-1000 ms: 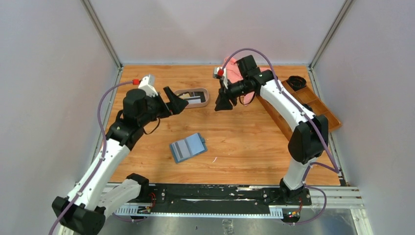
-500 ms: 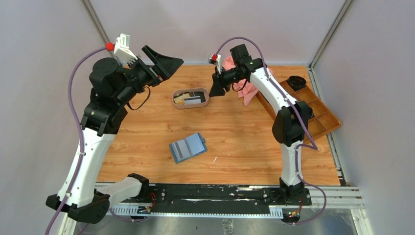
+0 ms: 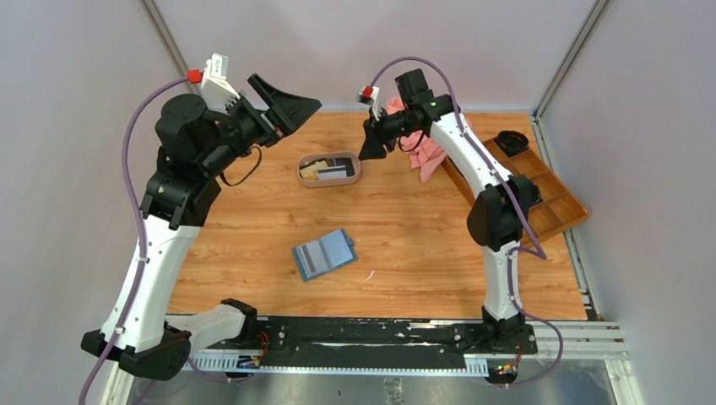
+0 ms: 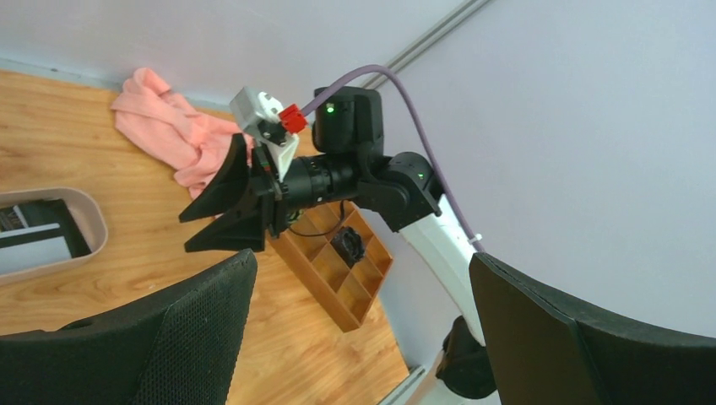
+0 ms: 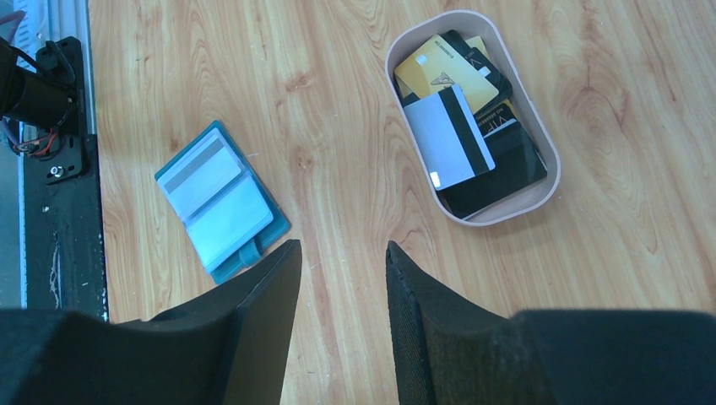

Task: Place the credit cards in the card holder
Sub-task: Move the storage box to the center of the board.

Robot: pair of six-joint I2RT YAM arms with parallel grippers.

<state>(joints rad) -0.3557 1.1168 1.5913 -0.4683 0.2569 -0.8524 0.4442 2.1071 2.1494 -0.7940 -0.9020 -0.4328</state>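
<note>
Right wrist — cards (image 5: 460, 143) w/in tray (image 5: 507, 216).

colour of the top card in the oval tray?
White-grey plastic card with a black magnetic stripe; clearest in the right wrist view.

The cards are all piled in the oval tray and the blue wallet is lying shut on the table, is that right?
Not quite. The cards are piled in the oval tray, but the blue wallet lies open on the table, not shut. The right wrist view shows its pale inner pockets facing up.
</note>
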